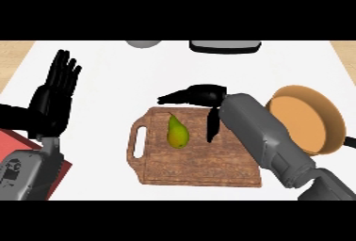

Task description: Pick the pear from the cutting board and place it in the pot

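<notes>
Right hand poised above the pear, nothing grasped yet.

The right hand (200,95) hangs over the far edge of the cutting board (201,164), its fingers (173,98) straight and spread from the thumb, which points down beside the pear (176,132). The pear lies near the board's left side, slim stem end pointing away, yellow-green with a darker shaded flank. To do this step well, the hand should probably lower with thumb and fingers on either side of the fat lower half, then close before lifting toward the pot (306,123), which sits on the tabletop (111,70) to the right. The left hand (57,94) rests open at the left, fingers up.
</notes>
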`<action>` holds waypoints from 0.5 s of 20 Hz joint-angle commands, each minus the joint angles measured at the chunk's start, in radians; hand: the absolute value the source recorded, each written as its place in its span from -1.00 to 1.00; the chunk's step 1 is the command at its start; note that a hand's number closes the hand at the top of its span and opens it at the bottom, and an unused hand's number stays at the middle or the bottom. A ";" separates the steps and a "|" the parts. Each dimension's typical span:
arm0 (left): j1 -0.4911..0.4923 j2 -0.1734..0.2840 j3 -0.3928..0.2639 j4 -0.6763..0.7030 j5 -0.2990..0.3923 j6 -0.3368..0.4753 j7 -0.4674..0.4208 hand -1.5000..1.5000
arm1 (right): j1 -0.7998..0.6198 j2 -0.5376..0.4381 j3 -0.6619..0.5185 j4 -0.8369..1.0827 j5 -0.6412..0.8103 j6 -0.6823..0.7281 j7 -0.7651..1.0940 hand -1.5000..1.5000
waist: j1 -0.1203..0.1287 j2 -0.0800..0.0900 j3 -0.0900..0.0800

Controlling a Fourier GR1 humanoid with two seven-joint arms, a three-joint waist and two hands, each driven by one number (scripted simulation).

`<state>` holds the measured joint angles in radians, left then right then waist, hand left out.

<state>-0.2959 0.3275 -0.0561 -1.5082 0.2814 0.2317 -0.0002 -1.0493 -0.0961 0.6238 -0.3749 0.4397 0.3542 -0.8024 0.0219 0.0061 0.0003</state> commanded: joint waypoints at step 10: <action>-0.023 -0.049 0.013 0.021 -0.033 -0.023 0.014 0.00 | 0.032 0.095 0.001 0.035 0.032 -0.019 -0.002 -1.00 | 0.015 0.003 0.000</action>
<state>-0.3298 0.3014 -0.0415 -1.4898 0.2513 0.2182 0.0217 -1.0274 -0.0116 0.6177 -0.3178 0.4831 0.3141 -0.8022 0.0286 0.0084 0.0004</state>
